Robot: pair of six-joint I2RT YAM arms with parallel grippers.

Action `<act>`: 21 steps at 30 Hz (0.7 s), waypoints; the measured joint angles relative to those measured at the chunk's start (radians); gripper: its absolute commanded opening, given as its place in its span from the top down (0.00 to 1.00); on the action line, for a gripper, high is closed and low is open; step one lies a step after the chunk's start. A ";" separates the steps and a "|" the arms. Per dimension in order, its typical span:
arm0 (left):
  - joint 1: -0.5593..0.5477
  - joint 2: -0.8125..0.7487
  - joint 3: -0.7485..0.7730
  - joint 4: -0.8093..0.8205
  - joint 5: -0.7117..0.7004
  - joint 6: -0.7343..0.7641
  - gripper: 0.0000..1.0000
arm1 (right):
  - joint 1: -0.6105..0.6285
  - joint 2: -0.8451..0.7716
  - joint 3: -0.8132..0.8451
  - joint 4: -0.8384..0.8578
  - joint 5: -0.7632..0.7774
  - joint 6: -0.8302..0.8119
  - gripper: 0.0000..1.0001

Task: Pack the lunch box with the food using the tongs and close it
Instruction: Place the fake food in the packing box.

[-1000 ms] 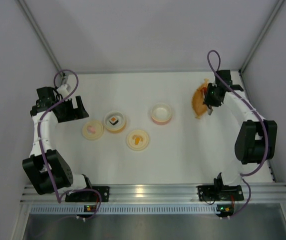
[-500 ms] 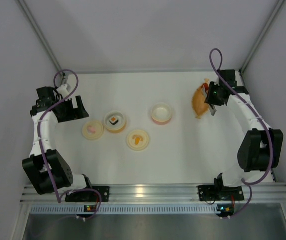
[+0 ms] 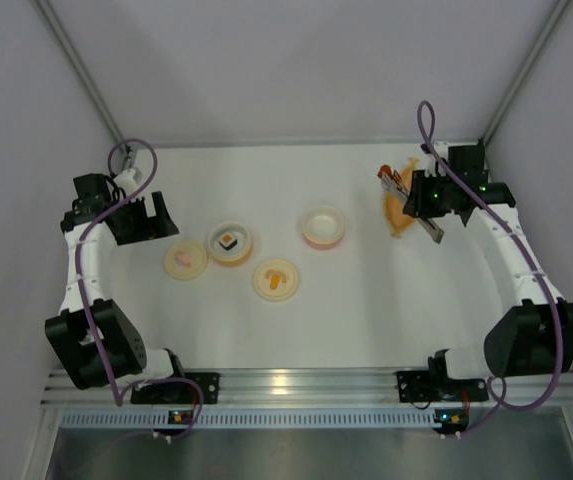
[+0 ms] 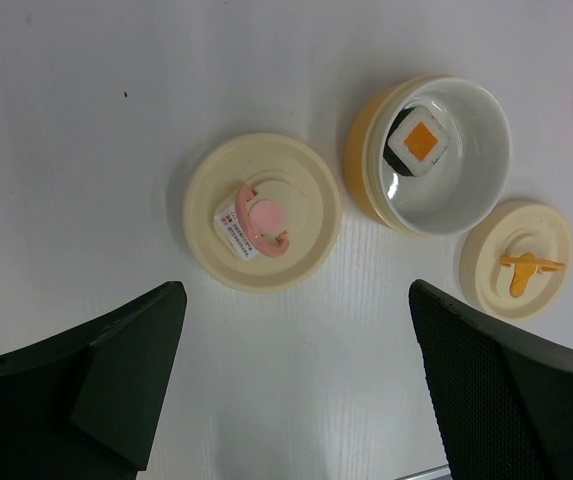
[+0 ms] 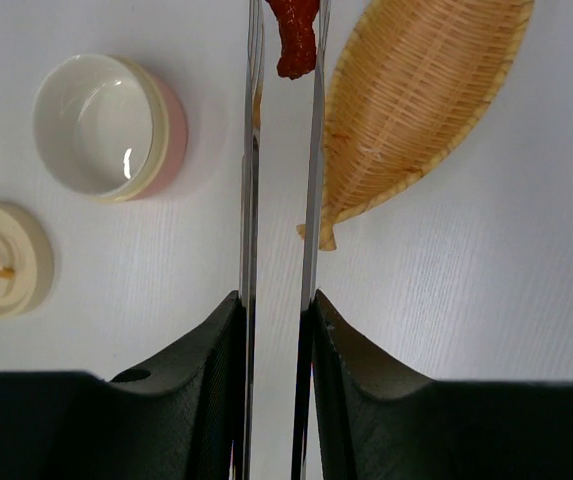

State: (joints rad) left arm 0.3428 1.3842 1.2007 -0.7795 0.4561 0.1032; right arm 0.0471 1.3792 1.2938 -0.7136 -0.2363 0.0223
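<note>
Nearest the arm bases, just near-left of the pink bowl [image 3: 323,226]: cream lid with orange handle [image 3: 276,279], lying flat on the white table [image 3: 366,300]. Farther left of the pink bowl and a little deeper in: cream lid with pink handle [image 3: 185,260], also flat, handle up. Between that lid and the pink bowl, touching neither: yellow bowl [image 3: 230,243], white inside, holding the sushi roll [image 4: 417,146], orange centre facing up, dark wrap round its sides. Pink bowl itself upright, white inside, near the middle of the table. Well to the left of the pink bowl, beyond the pink-handled lid: left gripper [image 3: 146,215], jaws spread wide, gripping nothing, held above the table, with both lids and the yellow bowl showing in its wrist view. Right of the pink bowl: right gripper [image 3: 421,195], jaws squeezed tight on the tongs [image 5: 251,200], both slim silver arms pressed nearly parallel and running away from the fingers. Just beyond the tongs, farther right of the pink bowl: orange leaf-shaped woven dish [image 5: 421,110], lying on the table. Farthest in, right of the pink bowl: red piece [image 5: 294,35], pinched between the tips of the tongs, just left of the dish's edge in the wrist view.
</note>
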 measured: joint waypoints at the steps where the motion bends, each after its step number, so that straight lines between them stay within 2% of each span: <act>1: 0.000 0.000 0.000 0.000 0.000 0.000 0.02 | 0.010 0.000 0.000 -0.013 -0.010 -0.012 1.00; 11: 0.000 0.000 0.000 0.000 0.000 0.000 0.02 | 0.287 0.005 0.003 -0.069 -0.026 -0.068 1.00; 21: 0.000 0.000 0.000 0.000 0.000 0.001 0.02 | 0.368 0.103 0.031 -0.113 -0.006 -0.076 1.00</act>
State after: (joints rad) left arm 0.3428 1.3838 1.2003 -0.7792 0.4557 0.1040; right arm 0.4152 1.4818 1.3243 -0.8265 -0.2424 -0.0532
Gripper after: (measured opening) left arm 0.982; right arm 0.291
